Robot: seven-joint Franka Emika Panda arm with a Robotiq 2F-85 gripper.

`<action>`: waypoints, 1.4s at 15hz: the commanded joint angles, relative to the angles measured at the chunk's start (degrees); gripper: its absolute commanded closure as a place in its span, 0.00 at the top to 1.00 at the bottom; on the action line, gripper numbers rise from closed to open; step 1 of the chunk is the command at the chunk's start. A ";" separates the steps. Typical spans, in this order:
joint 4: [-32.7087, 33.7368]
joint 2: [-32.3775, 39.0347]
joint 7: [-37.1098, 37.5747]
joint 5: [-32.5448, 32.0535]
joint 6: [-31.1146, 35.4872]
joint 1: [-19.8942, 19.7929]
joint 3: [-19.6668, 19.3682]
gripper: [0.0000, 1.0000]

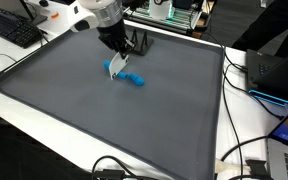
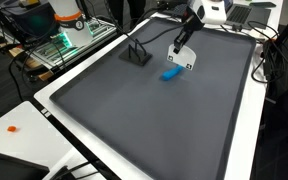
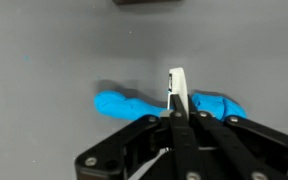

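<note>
The blue, knobbly, elongated piece of modelling dough is lying flat on the dark grey mat point(image 1: 104, 125), towards its far side in an exterior view point(image 2: 171, 73). The black gripper point(image 3: 177, 95) is hovering just over its middle, fingers pinching a flat white piece. A small black stand point(image 2: 136, 55) is sitting nearby on the mat.

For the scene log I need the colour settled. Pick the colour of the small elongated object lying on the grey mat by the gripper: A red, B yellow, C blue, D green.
C: the elongated object lying on the mat just past the gripper is bright blue in the wrist view and in both exterior views.
</note>
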 commanded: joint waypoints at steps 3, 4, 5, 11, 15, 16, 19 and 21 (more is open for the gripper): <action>-0.38 1.03 -0.18 -1.74 2.84 0.04 -0.29 0.01; -0.37 1.21 -0.18 -2.05 3.06 0.11 -0.37 0.01; -0.36 1.36 -0.16 -2.25 3.26 0.13 -0.41 0.01; -0.62 2.34 -0.32 -3.07 4.00 0.28 -0.37 0.01; -0.74 3.33 -0.46 -3.02 4.22 0.36 -0.25 0.01; -0.75 3.56 -0.52 -2.96 4.26 0.37 -0.20 0.01; -0.79 4.07 -0.57 -2.76 4.18 0.36 -0.12 0.01; -0.97 4.25 -0.91 -2.31 4.19 0.21 0.12 0.01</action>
